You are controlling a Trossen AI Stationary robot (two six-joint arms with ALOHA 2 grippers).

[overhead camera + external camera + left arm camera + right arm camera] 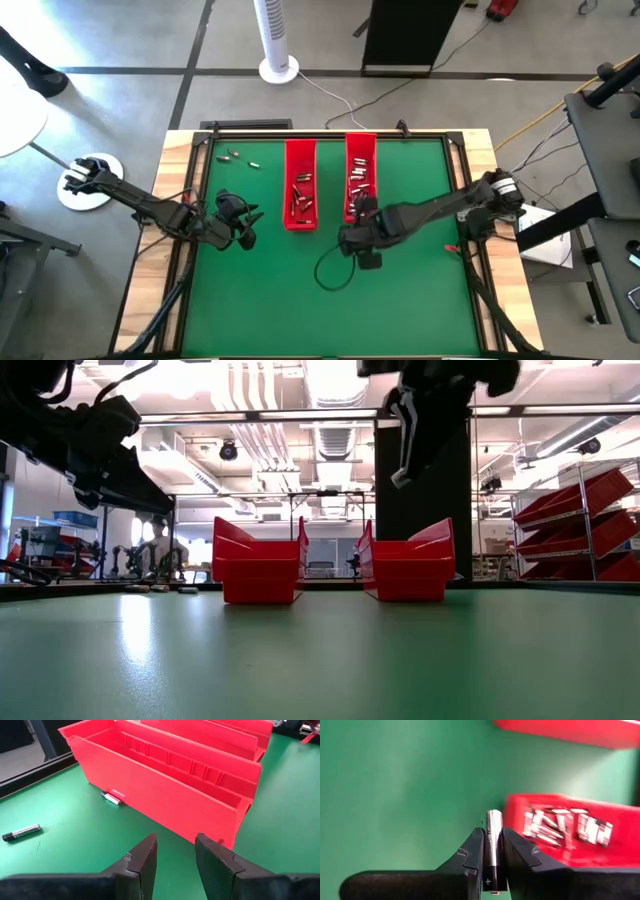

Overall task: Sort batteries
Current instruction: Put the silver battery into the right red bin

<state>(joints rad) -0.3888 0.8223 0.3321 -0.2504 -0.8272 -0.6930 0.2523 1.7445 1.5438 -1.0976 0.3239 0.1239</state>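
Observation:
Two long red trays stand side by side on the green mat: the left tray (300, 185) and the right tray (360, 175), each with several batteries inside. My right gripper (492, 834) hangs above the near end of the right tray (560, 827), shut on a battery (493, 822) with a silvery tip. My left gripper (175, 842) stands open and holds nothing, left of the left tray (165, 795) and raised over the mat. Loose batteries (240, 158) lie on the mat at the far left; two batteries (20, 833) (111, 797) show in the left wrist view. My right gripper pinches the battery by its two sides (493, 851) between the two fingers. The battery lies along the fingers, its plus-marked end (488, 881) far back between them and its silvery end sticking out past the tips. It is lifted clear of mat and tray.
A black frame (180, 150) borders the green mat (400, 300). A black cable loop (335, 270) hangs from my right gripper over the mat. Bare mat stretches toward the near edge. Beyond the table are a white fan stand (278, 60) and red shelf bins (580, 525).

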